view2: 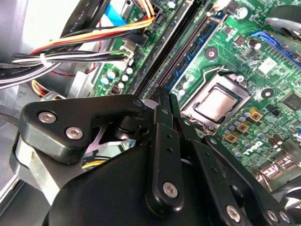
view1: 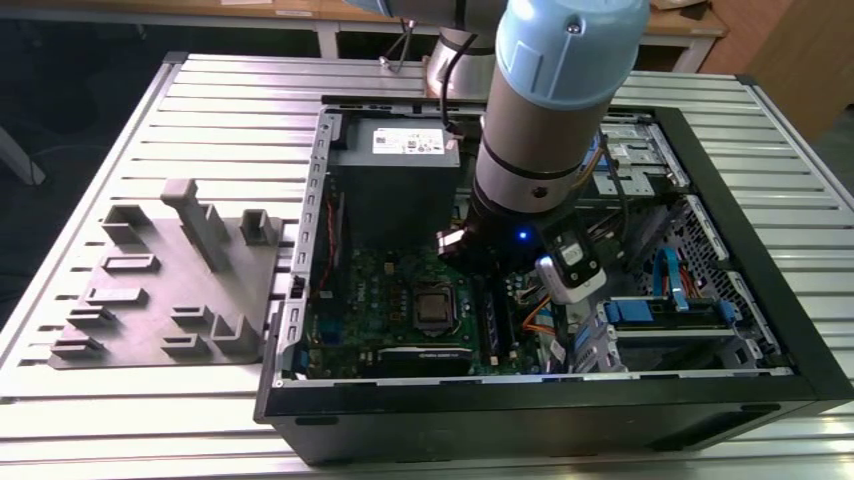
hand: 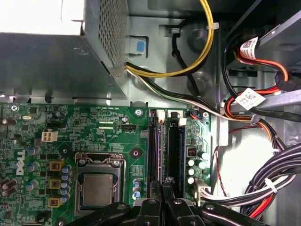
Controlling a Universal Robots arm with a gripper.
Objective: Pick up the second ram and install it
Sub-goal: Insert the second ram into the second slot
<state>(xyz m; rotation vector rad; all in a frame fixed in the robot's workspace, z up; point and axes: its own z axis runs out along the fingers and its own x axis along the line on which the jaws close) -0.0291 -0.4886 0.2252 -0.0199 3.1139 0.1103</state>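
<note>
Hand (hand: 162,188) — fingers drawn together — is held over memory slots (hand: 153,146), exterior view's centre; anything gripped cannot be told.

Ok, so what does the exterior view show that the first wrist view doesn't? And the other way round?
Exterior view: the grey plastic parts holder on the silver slatted table, the whole black computer case, and the robot's big blue-and-silver arm reaching inside.

First wrist view: the looping yellow cable, and the black gripper close over the long black memory slots.

Both: the green motherboard, the square silver processor and the grey metal power supply box.
</note>
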